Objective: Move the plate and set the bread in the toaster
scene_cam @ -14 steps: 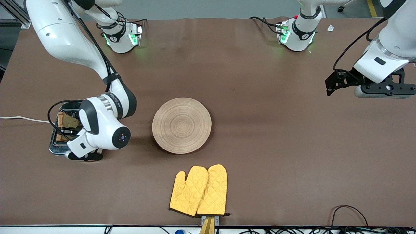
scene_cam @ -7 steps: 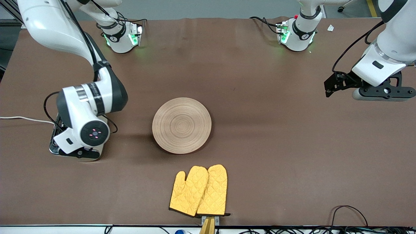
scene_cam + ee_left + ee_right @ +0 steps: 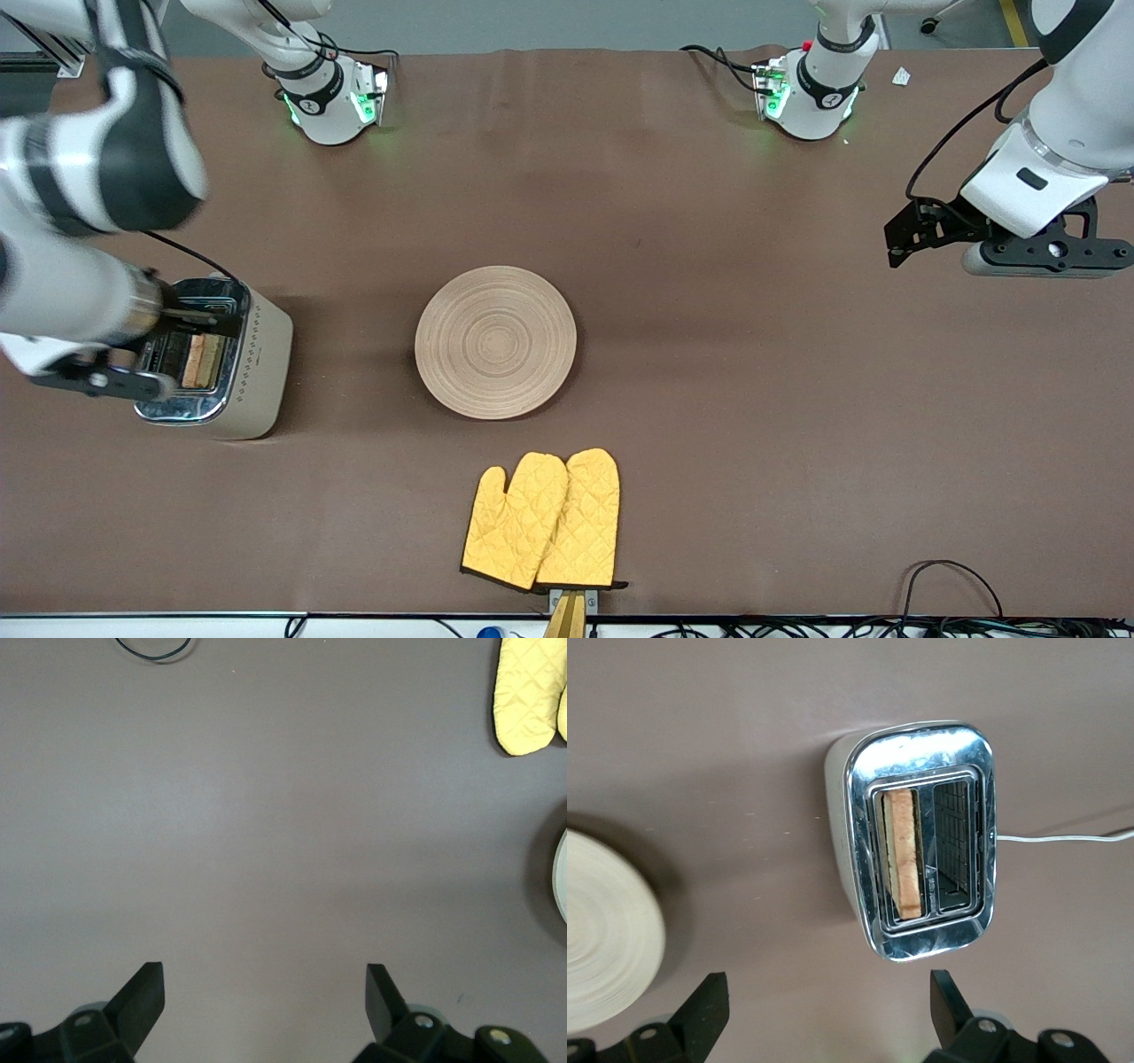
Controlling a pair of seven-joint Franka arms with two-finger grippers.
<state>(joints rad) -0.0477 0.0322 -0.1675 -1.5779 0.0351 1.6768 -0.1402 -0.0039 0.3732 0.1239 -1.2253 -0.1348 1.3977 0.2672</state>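
The right gripper point(image 3: 824, 1010) hangs in the air at the right arm's end of the table, its two fingers point(image 3: 704, 1005) spread wide and holding nothing. The left arm waits at its own end, raised, with the left gripper point(image 3: 264, 997) pointing down, fingers point(image 3: 381, 990) parted and empty.

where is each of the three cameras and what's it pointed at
Front view: high across the table, facing both arm bases; shows the plate, oven mitts, toaster and both arms.
Left wrist view: on the left arm, looking down at bare table; the open left gripper shows, mitts at one edge.
Right wrist view: on the right arm, looking down over the toaster with the bread in one slot; the open right gripper shows.
All three catch the plate.
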